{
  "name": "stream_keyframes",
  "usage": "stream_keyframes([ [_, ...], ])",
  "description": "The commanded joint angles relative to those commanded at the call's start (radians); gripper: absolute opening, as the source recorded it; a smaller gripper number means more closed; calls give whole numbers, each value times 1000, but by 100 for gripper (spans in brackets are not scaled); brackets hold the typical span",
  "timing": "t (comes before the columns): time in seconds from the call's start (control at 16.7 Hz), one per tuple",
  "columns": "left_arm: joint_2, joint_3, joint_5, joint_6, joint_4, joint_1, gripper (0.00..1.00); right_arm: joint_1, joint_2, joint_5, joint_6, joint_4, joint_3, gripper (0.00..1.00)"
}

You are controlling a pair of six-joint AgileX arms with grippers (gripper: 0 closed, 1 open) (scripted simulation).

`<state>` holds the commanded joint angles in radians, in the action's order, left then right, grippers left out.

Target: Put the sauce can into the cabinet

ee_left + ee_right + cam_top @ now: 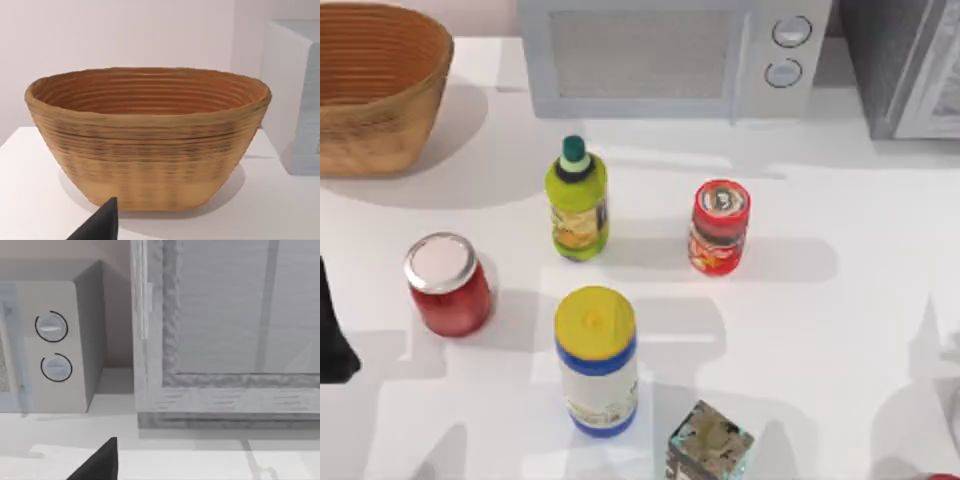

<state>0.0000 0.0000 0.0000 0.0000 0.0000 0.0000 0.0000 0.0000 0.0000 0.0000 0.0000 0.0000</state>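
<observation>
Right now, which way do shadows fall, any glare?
Top view: sauce can and green bottle cast soft shadows toward the table's right, no glare. Left wrist view: faint shadow under the basket. Right wrist view: cabinet evenly lit.

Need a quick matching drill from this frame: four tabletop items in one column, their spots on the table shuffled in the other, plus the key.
Items:
1. sauce can
2. basket
3. cabinet
4. red jar

Places in the top view:
A. far right corner, beside the microwave
B. near the left edge, left of the yellow-capped bottle
C. mid-table, right of the green bottle
D. far left corner

Pairs: 1-C, 2-D, 3-A, 4-B
</observation>
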Motion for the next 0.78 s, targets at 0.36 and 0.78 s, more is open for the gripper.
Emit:
stream_keyframes([
  [0.36,0,0,0,0,0,0,100,5,58,-56,-8,75,36,100],
  [0.78,0,0,0,0,0,0,100,39,384,-333,-44,417,208,100],
])
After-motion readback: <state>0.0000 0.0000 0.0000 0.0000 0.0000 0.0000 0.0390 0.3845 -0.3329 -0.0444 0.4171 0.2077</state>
